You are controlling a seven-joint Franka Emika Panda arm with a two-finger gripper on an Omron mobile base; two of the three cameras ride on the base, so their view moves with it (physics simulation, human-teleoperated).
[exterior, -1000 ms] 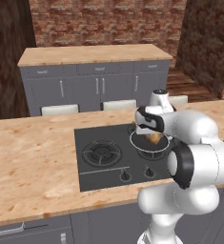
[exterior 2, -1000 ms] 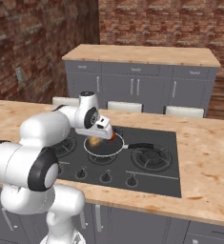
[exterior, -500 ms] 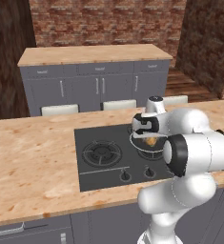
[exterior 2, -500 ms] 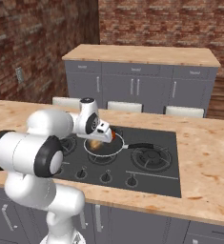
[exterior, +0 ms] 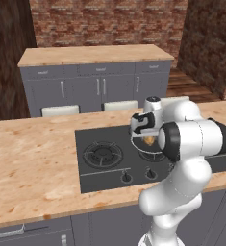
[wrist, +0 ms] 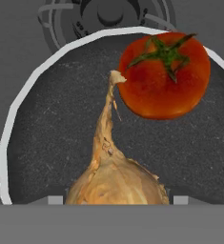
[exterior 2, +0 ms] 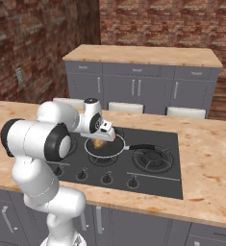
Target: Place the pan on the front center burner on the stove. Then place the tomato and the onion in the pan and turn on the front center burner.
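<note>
While I watch from the base cameras, the claw (exterior 2: pixel 106 138) hangs low over the pan (exterior 2: pixel 105 146), which sits on the front center burner (exterior 2: pixel 101 158) of the stove (exterior 2: pixel 157 178). From the right side, the pan's black handle (exterior 2: pixel 138 147) points toward the bigger burner (exterior 2: pixel 153 160) beside it. From the left side, my own white arm covers most of the pan (exterior: pixel 144 145); I catch just its rim and a bit of orange inside.

Looking down along the hand, I see the tomato (wrist: pixel 163 76) lying on the dark floor of the pan (wrist: pixel 51 133) and the onion held in the claw. The tomato is red, green stem showing. The onion's pointed tip reaches up right beside the tomato; whether they touch, I cannot tell. The onion's bulb sits between the two finger tips (wrist: pixel 55 199), and those tips stand apart on either side of it, so I read the claw as gripping the onion. Behind the pan's silvery rim a burner ring (wrist: pixel 104 19) peeks out. Knobs (exterior 2: pixel 106 179) line the stove's near edge, and the wooden tabletop (exterior: pixel 32 163) runs around it.
</note>
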